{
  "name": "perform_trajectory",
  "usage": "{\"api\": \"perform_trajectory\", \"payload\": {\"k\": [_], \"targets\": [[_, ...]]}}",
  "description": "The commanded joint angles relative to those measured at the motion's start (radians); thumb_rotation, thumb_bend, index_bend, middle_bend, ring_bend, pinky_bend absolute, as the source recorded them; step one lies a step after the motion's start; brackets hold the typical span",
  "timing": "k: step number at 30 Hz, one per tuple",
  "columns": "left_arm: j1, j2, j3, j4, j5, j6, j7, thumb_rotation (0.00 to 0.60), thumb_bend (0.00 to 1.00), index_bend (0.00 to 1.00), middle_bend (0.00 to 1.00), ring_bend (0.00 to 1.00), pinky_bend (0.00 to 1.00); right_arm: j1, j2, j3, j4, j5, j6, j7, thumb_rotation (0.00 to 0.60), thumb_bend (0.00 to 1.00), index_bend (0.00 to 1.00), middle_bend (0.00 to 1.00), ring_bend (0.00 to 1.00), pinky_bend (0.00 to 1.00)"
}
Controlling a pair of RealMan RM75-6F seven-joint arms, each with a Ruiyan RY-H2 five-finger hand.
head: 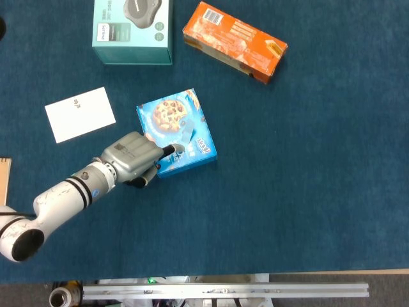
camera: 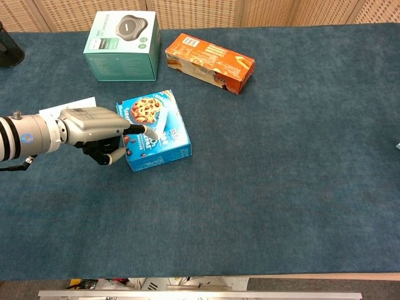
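A blue cookie box (head: 185, 131) (camera: 165, 142) lies flat on the blue table cloth, left of the middle. My left hand (head: 131, 157) (camera: 90, 128) is at the box's near-left edge. One finger reaches over the box top and touches it, while the others curl down beside the box's side. The hand does not grip the box. My right hand shows in neither view.
A teal carton (head: 133, 29) (camera: 122, 44) stands at the back left and an orange carton (head: 235, 41) (camera: 209, 62) lies beside it to the right. A white card (head: 80, 114) (camera: 65, 105) lies left of the blue box. A dark object (camera: 7, 50) sits at the far left edge.
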State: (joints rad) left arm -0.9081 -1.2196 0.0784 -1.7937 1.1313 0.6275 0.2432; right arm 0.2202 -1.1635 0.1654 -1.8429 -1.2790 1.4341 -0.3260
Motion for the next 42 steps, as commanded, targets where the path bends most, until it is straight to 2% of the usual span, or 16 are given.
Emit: {"api": "perform_trajectory", "payload": {"k": [1, 30, 37, 42], "targets": [[-0.001, -0.002, 0.002, -0.001, -0.003, -0.002, 0.003, 0.6, 0.67, 0.1, 0.98, 1.0, 0.97, -0.001, 0.0, 0.0, 0.0, 0.0, 0.001, 0.0, 0.6, 0.45, 0.47, 0.92, 1.0, 1.0], [-0.011, -0.006, -0.001, -0.016, -0.03, 0.008, 0.031, 0.6, 0.67, 0.1, 0.97, 1.0, 0.97, -0.013, 0.009, 0.002, 0.008, -0.003, 0.007, 0.022, 0.6, 0.45, 0.47, 0.92, 1.0, 1.0], [0.019, 0.042, -0.007, -0.061, 0.007, 0.062, 0.01, 0.6, 0.67, 0.1, 0.96, 0.99, 0.97, -0.015, 0.015, 0.006, 0.009, -0.002, 0.011, 0.023, 0.6, 0.45, 0.47, 0.92, 1.0, 1.0], [0.083, 0.073, -0.011, -0.07, 0.06, 0.151, -0.045, 0.6, 0.67, 0.1, 0.88, 0.89, 0.9, -0.017, 0.023, 0.004, 0.016, 0.008, 0.0, 0.036, 0.6, 0.45, 0.47, 0.89, 0.98, 1.0]]}}
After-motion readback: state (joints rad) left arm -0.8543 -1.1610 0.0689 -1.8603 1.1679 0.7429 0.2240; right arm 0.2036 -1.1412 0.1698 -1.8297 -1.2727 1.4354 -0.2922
